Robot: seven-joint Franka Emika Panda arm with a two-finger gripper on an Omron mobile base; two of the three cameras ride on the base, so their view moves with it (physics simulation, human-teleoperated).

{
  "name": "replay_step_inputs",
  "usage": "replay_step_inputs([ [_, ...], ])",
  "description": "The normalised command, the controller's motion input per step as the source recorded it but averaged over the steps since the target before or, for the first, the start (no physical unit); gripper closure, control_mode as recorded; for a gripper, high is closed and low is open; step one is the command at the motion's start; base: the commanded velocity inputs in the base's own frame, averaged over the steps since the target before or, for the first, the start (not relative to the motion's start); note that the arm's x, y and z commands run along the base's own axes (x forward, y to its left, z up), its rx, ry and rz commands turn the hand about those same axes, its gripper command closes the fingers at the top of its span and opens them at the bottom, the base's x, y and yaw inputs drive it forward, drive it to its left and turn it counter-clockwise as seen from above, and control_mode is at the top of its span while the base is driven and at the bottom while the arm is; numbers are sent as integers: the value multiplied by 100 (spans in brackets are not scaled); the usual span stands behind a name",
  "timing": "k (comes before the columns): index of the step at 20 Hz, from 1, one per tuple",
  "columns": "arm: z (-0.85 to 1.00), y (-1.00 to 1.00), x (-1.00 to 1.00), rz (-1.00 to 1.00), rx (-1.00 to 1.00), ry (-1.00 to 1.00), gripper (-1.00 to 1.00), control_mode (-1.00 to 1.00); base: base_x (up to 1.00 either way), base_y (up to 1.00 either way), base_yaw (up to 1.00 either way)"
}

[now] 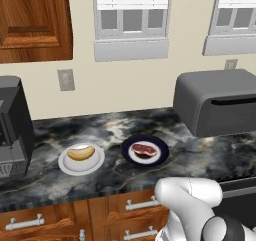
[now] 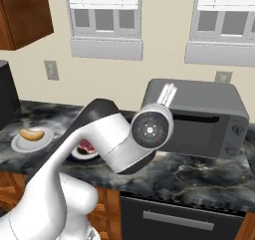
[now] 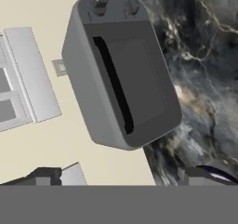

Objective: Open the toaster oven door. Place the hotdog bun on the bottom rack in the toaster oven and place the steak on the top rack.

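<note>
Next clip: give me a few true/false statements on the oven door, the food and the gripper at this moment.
1. The toaster oven door is closed. True.
2. The hotdog bun lies on a white plate. True.
3. The steak sits on a rack inside the toaster oven. False: it lies on a dark plate on the counter.
4. The gripper holds the bun. False: its jaws are open and empty, facing the oven door.

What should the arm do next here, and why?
Probably move the open hand in toward the door handle. The toaster oven door is shut, the hand is off it and holds nothing, and the bun and steak sit on their plates.
</note>
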Motion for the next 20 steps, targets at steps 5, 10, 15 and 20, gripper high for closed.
replay_step_inputs([
  [5, -22, 0, 3, 9, 1, 0, -100, -100, 0, 0, 0],
  [10, -34, 1, 8, 11, 0, -3, -100, -100, 0, 0, 0],
  [15, -7, 7, 38, 7, 0, -4, -100, -100, 0, 0, 0],
  [20, -40, 1, 39, 6, 1, -5, -100, -100, 0, 0, 0],
])
